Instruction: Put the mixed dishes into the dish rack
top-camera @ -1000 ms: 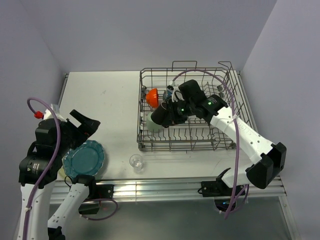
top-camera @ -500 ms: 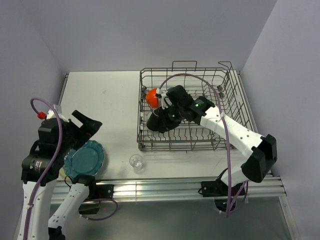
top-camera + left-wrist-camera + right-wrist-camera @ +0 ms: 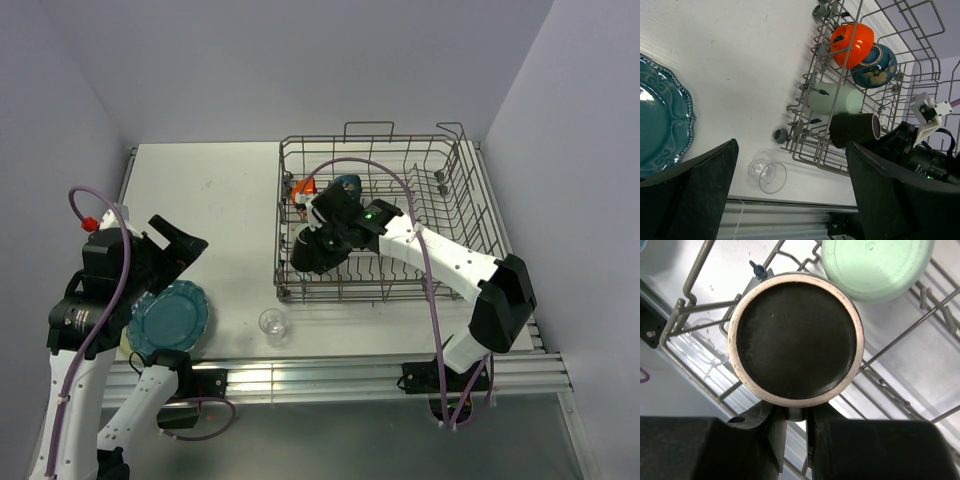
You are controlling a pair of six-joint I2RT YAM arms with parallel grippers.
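My right gripper (image 3: 796,412) is shut on the handle of the dark brown mug (image 3: 796,337), held on its side low over the front left corner of the dish rack (image 3: 400,297). The pale green mug (image 3: 835,99) lies in the rack just behind it. Further back sit the orange bowl (image 3: 852,37) and the blue bowl (image 3: 874,65). The small clear glass (image 3: 271,322) stands on the table in front of the rack. The teal scalloped plate (image 3: 168,320) lies at the near left. My left gripper (image 3: 790,200) hangs open and empty above it.
The rack's raised wire handles (image 3: 368,128) and upright tines (image 3: 395,262) surround the right arm. The metal rail of the table's near edge (image 3: 300,372) runs just in front of the glass. Bare white tabletop (image 3: 210,200) lies left of the rack.
The right arm has carried the dark brown mug left and down toward the rack's front left corner. The left arm has barely shifted.
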